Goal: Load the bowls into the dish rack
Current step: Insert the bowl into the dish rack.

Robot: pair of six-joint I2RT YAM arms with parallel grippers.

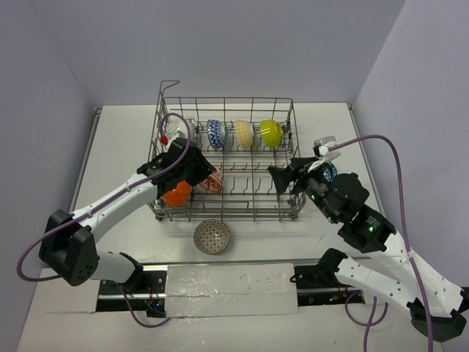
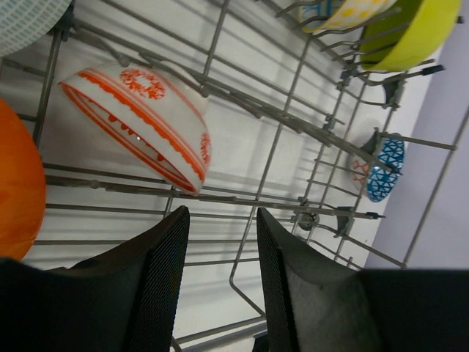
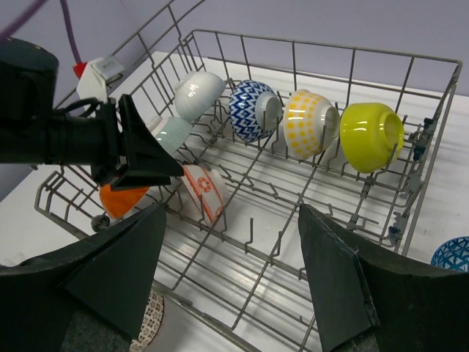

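dish rack [image 1: 229,100]: grey wire basket midway across the white table [image 1: 117,147], with a raised loop at its far left corner.
far row: white bowl [image 3: 199,94], dark-blue zigzag bowl [image 3: 248,110], pale yellow dotted bowl [image 3: 308,123] and lime bowl [image 3: 370,136], tipped on edge side by side between the tines.
second row, left end: pale bowl [image 3: 172,134], on edge just in front of the white bowl.
near left corner: red-white bowl [image 2: 143,125] tilted on edge on the wires; orange bowl [image 1: 176,194] just beside it, nearer the rack's left wall.
outside the rack: grey patterned bowl [image 1: 212,237] on the table just in front of the near wall, between the two arms; blue-white bowl [image 3: 451,255] on the table beyond the right wall.
in the way: rows of upright tines around every loaded bowl; left arm lying across the near left corner, covering part of the orange bowl from above.
writing: white tag with a red tip [image 3: 99,71] beside the purple cable [image 3: 70,33]; any print too small to read.
left gripper [image 2: 220,279]: over the rack's near left corner, fingers parted with nothing between them; red-white bowl just past the fingertips and to the left, apart from them; orange bowl beside the left finger.
right gripper [image 3: 231,286]: fingers spread wide and empty, above the rack's right end, aimed across the wires; blue-white bowl to its right, untouched.
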